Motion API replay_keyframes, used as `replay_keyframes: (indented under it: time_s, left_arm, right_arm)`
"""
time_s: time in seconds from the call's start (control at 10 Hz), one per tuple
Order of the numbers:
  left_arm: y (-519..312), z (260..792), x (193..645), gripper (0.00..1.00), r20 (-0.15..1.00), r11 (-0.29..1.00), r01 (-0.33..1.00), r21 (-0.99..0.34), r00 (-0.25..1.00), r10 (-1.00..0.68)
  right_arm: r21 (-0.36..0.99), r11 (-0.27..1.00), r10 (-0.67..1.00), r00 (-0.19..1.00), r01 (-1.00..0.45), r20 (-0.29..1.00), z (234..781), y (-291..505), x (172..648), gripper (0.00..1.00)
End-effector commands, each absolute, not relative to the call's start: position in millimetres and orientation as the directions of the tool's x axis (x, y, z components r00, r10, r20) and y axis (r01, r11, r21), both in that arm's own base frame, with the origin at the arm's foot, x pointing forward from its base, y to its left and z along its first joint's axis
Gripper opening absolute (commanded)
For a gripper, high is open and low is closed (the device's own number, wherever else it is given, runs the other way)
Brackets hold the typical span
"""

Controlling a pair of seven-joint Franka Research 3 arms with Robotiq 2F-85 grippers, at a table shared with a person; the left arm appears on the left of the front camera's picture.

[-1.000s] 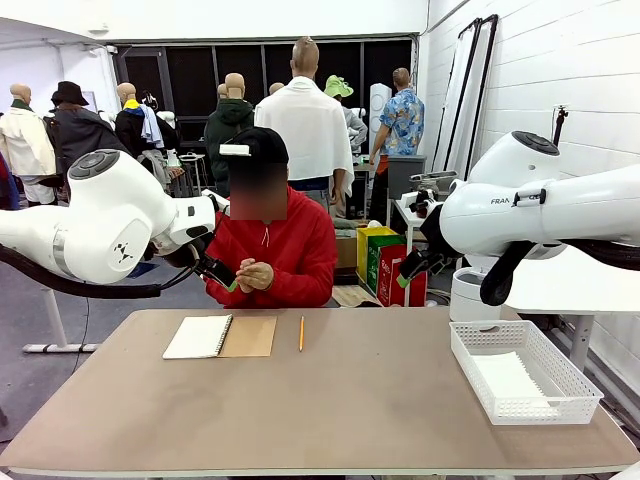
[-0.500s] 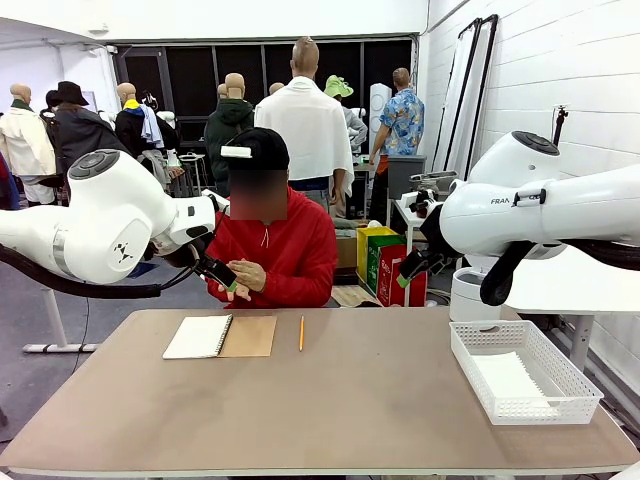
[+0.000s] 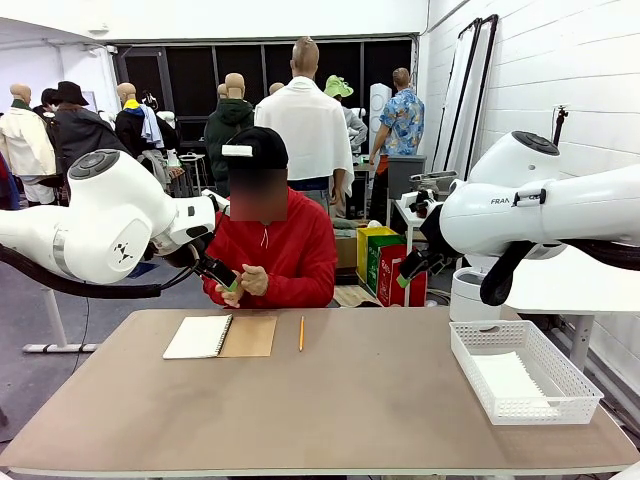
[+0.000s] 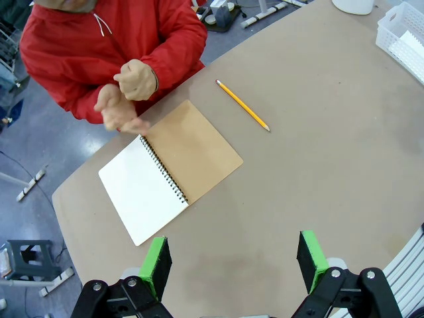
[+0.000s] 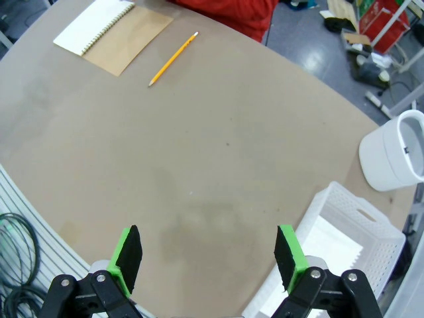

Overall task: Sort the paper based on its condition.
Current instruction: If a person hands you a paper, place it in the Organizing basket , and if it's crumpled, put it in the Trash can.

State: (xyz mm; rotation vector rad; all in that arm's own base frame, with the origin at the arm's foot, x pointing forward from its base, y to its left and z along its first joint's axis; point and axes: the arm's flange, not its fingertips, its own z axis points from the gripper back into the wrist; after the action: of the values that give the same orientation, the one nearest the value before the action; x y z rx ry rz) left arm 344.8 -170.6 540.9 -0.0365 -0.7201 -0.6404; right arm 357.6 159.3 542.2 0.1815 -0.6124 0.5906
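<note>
Two idle tools: left gripper [image 4: 234, 262], right gripper [image 5: 207, 255] spread wide, empty, hanging high, likely waiting | paper [image 3: 505, 378] in tray [image 3: 540, 412] at tabletop's right edge | notebook [image 4: 169, 172] by person's hands [image 4: 137, 79] at far edge

The left arm [image 3: 100, 215] is a glossy white shell of bulging rounded joints, one capped by a flat grey disc, with a small black mark on its side; a thick black cable [image 3: 60, 283] runs beneath it; the right arm [image 3: 560, 205] is the same white, with black lettering beginning "FR" on its shell and a black hose [image 3: 498, 275] looped below; the left pincer [image 4: 234, 260] has black linked fingers with silver screw heads and bright green pads [image 4: 157, 264]; the right pincer [image 5: 207, 257] is built alike; the person [image 3: 280, 250] wears a red hooded top with white drawstrings and a black cap bearing a white patch.
</note>
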Motion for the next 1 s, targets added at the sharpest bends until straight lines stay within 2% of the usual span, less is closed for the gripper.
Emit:
replay_keyframes:
  time_s: [0.0, 0.9]
  left_arm:
    - [-169.4, 540.1, 344.8, 1.0, 0.625, 0.81, 0.559, 0.178, 0.572, -0.532]
    - [-169.4, 540.1, 344.8, 1.0, 0.625, 0.81, 0.559, 0.178, 0.572, -0.532]
  right_arm:
    - [-0.009, 0.821, 0.466, 0.662, -0.57, 0.588, 541.5, 159.4, 357.5, 1.0]
    - [-0.009, 0.821, 0.466, 0.662, -0.57, 0.588, 541.5, 159.4, 357.5, 1.0]
